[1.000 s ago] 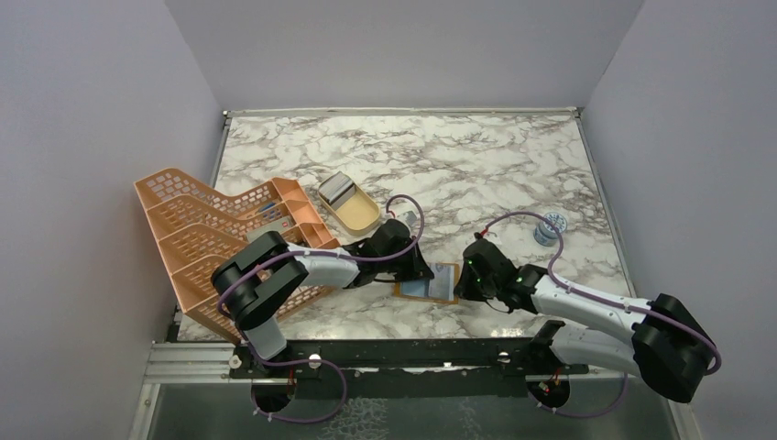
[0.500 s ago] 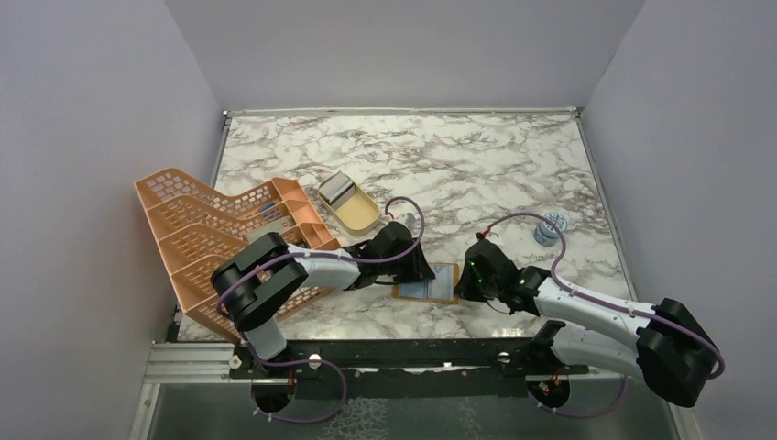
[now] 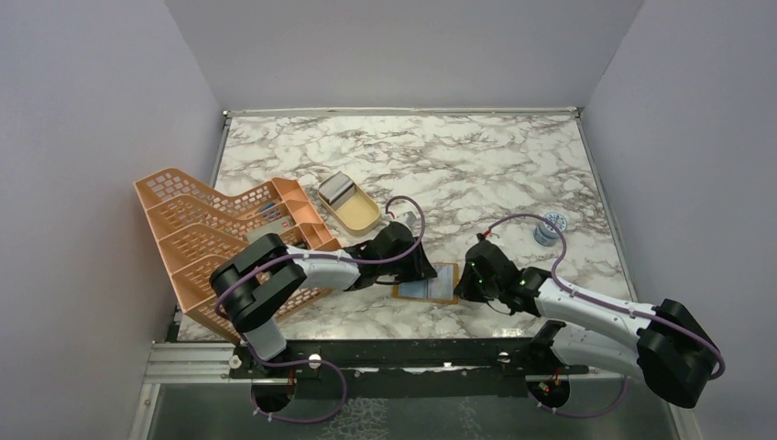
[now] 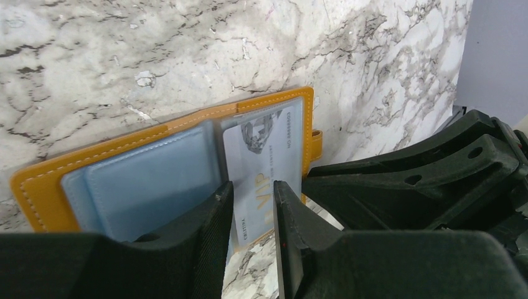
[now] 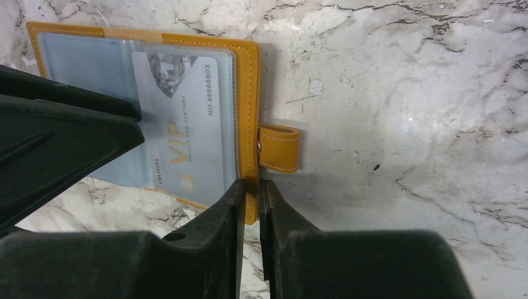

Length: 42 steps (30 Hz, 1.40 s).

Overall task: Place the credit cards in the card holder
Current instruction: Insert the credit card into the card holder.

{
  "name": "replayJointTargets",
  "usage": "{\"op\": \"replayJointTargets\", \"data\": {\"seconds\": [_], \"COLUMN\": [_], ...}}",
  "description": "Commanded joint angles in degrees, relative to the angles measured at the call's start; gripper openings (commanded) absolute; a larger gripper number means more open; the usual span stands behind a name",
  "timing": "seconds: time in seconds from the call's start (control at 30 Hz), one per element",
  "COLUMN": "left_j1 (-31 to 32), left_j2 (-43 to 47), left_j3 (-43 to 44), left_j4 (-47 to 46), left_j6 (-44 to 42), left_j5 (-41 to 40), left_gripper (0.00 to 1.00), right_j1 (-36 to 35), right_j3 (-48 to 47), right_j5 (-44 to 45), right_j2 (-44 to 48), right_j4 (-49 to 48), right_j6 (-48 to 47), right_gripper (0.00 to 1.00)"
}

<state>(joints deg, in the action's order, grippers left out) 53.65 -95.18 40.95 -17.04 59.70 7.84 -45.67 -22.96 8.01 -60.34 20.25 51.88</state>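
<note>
The card holder (image 3: 427,288) lies open on the marble between both arms, mustard-orange outside (image 5: 251,93) and pale blue inside (image 4: 143,187). A silvery credit card (image 4: 264,149) marked VIP sits in its clear pocket (image 5: 187,118), with its near end inside the wallet's edge. My left gripper (image 4: 253,187) is open at that near end, a narrow gap between its fingers. My right gripper (image 5: 251,184) is shut on the holder's orange border, just below the snap tab (image 5: 278,148). In the top view the left gripper (image 3: 427,271) and right gripper (image 3: 459,282) flank the holder.
A big peach lattice rack (image 3: 220,247) stands at the left, close behind the left arm. A tan oval dish (image 3: 355,211) holding a flat grey object (image 3: 336,189) lies behind the holder. A small blue jar (image 3: 550,226) stands at the right.
The left gripper's fingers have parted, letting go of the card in the pocket. The right gripper keeps its grip; neither arm has shifted noticeably.
</note>
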Motion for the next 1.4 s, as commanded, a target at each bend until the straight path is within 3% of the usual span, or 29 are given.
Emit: {"op": "replayJointTargets", "data": {"seconds": [0.0,0.37,0.6,0.83,1.03,1.37], "left_j1": [0.7,0.85,0.53,-0.74,-5.71,-17.97], "left_j2": [-1.94,-1.49,0.91,3.45,6.1,5.72], "left_j3": [1.79,2.58,5.41,16.04,24.68,30.78], "left_j4": [-2.43,-2.63,2.78,19.63,32.54,40.1], "left_j6": [0.59,-0.53,-6.05,-18.48,-30.75,-53.91], "left_j5": [2.0,2.62,0.67,-6.37,-12.56,-22.16], "left_gripper": [0.29,0.29,0.37,0.46,0.47,0.47], "right_j1": [-0.11,-0.12,-0.13,-0.15,-0.2,-0.12], "right_j3": [0.86,-0.48,-2.77,-5.89,-7.99,-9.46], "right_j5": [0.49,1.47,1.92,1.95,-0.9,-4.08], "right_j2": [1.59,1.87,5.72,9.33,11.47,11.99], "right_j4": [-1.54,0.11,5.35,9.28,7.34,3.53], "right_j6": [0.29,-0.26,-0.49,-1.2,-3.48,-6.4], "right_gripper": [0.15,0.15,0.22,0.28,0.29,0.29]}}
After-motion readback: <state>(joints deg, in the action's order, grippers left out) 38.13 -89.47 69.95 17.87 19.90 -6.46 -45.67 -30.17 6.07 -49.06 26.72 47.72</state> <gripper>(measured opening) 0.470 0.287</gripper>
